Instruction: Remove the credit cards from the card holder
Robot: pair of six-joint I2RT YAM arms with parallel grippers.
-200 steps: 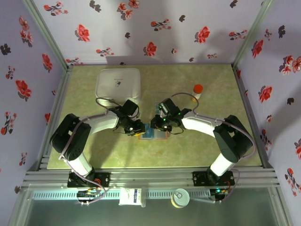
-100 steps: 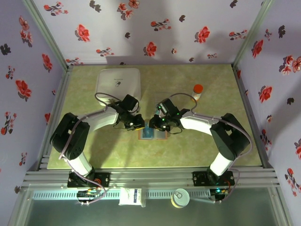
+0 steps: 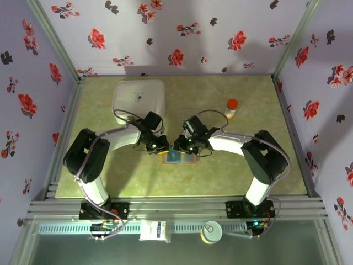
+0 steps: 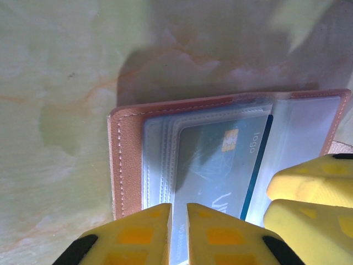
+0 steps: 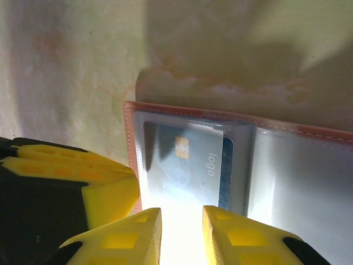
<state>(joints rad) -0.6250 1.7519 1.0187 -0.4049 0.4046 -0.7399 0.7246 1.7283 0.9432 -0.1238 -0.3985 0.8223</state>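
The card holder (image 3: 184, 158) lies open on the green table, reddish-brown leather with grey-blue clear pockets (image 4: 165, 160) (image 5: 287, 182). A teal credit card (image 4: 220, 165) (image 5: 185, 163) with a gold chip and the word "logo" sits in its left pocket, a darker blue card edge (image 5: 225, 176) behind it. My left gripper (image 3: 159, 147) (image 4: 177, 234) hangs over the holder's left part, fingers almost together, only a thin slit over the card. My right gripper (image 3: 181, 147) (image 5: 182, 237) stands open over the same pocket; glare hides what lies between its fingers.
A white square box (image 3: 138, 98) stands at the back left. A small bottle with an orange-red cap (image 3: 231, 107) stands at the back right. In each wrist view the other gripper's yellow fingers (image 4: 311, 199) (image 5: 83, 187) crowd close beside the holder.
My left gripper has drawn slightly back toward the far side of the holder's left edge. My right gripper has edged a little left. The card holder stays where it was.
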